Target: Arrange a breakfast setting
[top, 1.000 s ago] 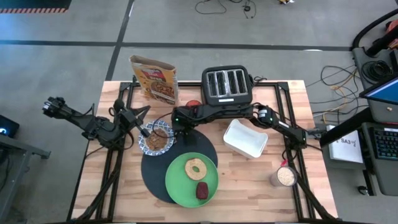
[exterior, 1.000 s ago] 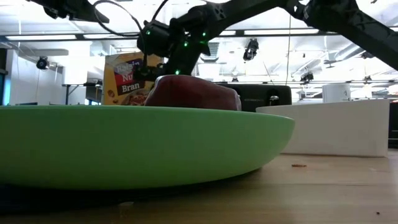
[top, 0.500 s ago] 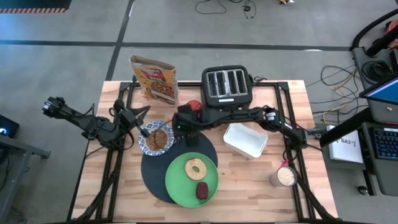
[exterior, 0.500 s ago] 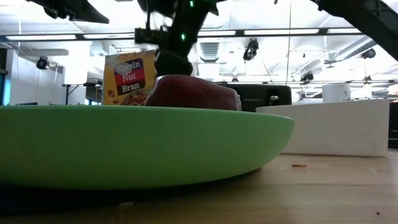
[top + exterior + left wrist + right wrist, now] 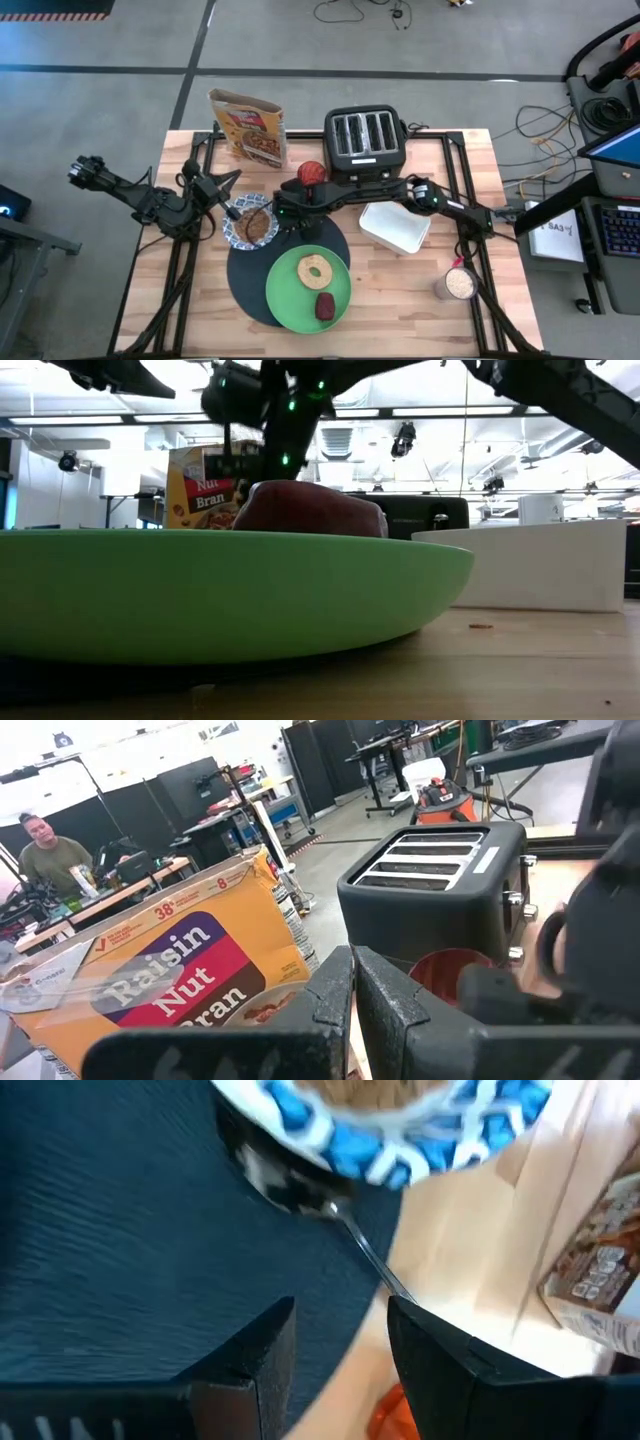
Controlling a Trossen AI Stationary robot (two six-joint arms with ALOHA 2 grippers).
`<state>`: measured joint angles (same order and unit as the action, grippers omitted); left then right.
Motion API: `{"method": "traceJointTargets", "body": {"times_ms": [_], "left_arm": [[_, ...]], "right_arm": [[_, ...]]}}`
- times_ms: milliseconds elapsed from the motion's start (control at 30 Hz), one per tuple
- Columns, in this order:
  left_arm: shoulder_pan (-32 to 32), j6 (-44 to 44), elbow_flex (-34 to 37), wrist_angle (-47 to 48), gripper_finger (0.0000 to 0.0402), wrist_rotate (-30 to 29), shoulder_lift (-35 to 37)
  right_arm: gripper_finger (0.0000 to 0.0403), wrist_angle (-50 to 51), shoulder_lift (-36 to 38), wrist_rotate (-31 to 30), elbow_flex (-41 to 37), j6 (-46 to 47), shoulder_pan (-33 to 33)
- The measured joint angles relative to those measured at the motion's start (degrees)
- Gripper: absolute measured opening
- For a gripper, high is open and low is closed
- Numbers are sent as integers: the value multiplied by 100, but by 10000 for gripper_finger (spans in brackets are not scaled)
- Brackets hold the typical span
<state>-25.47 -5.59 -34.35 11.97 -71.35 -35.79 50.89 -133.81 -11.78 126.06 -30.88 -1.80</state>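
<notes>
Yellow-and-red cereal box point(image 5: 190, 980) stands at the table's far edge, front reading "Raisin Nut Bran" in the left wrist view, with "38" and "8" printed on a strip above the name; same box in the low view point(image 5: 205, 485) shows "Nut" and "Bran". Black four-slot toaster point(image 5: 365, 137) just beside it to the right, no readable writing. Big round black mat point(image 5: 245, 285) lies mid-table; lime-green round plate point(image 5: 290, 295) sits on its near part, carrying a tan bagel ring point(image 5: 316, 269) and a dark-red food lump point(image 5: 325, 306), the two close but apart. Small blue-and-white patterned bowl point(image 5: 250, 225), brown contents inside, rests at the mat's far-left edge, partly over the wood. Dark metal spoon point(image 5: 300, 1185): its bowl end lies on the mat, against the patterned bowl's rim, handle running out toward the right gripper point(image 5: 340, 1340), whose fingers stand part-open, the right finger's tip at the handle, gripping nothing. Overhead, that gripper point(image 5: 281, 208) hangs just right of the patterned bowl. Left gripper point(image 5: 232, 209), fingers pressed shut and empty, waits at the bowl's left side. White rectangular plastic tray point(image 5: 394, 222) sits right of the mat, apart from it.
</notes>
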Motion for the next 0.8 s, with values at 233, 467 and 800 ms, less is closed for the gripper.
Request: {"method": "traceJointTargets", "body": {"times_ms": [233,467,800], "left_arm": [[0,18,0,110,0,-8,0],[4,740,-3,311,0,934,-95],[249,2524,-430,535,0,2548,-1443]], "right_arm": [[150,-87,-99,-281,-4,-460,-3],[142,921,583,-43,-13,557,68],[104,-20,3117,172,-2360,1483,341]]}}
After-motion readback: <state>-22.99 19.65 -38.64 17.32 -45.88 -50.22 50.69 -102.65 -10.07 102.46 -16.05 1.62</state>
